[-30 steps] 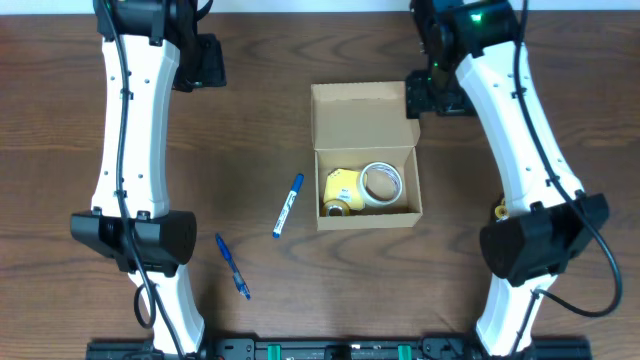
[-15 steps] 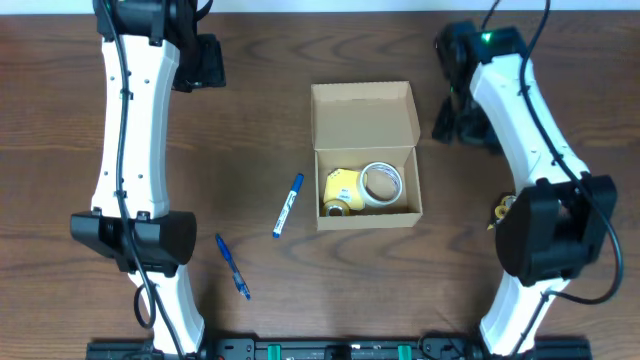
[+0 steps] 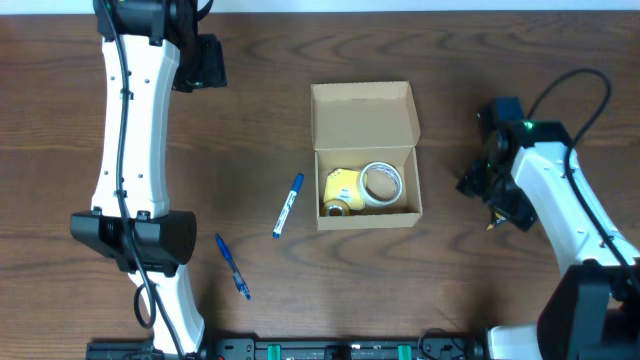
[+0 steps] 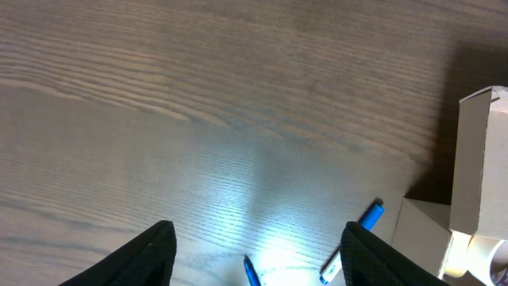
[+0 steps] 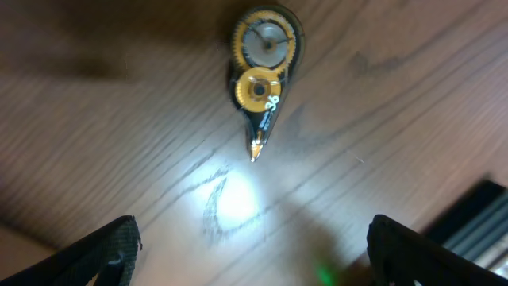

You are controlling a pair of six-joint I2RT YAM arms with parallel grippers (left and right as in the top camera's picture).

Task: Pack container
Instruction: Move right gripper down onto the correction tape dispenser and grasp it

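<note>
Right gripper (image 5: 252, 226) hovers over the correction-tape dispenser (image 5: 264, 67) on the table, jaws spread wide, gripping nothing. Looks like the pickup step; next it needs to drop and straddle the dispenser. The box (image 3: 362, 115) sits mid-table, lid up, well apart. Left gripper (image 4: 258, 230) hangs parted and empty.

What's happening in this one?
A cardboard box sits open mid-table with a tape roll and a yellow item inside. The right gripper, open, hovers over a correction-tape dispenser lying right of the box. The left gripper is open and empty; two blue pens lie left of the box.
</note>
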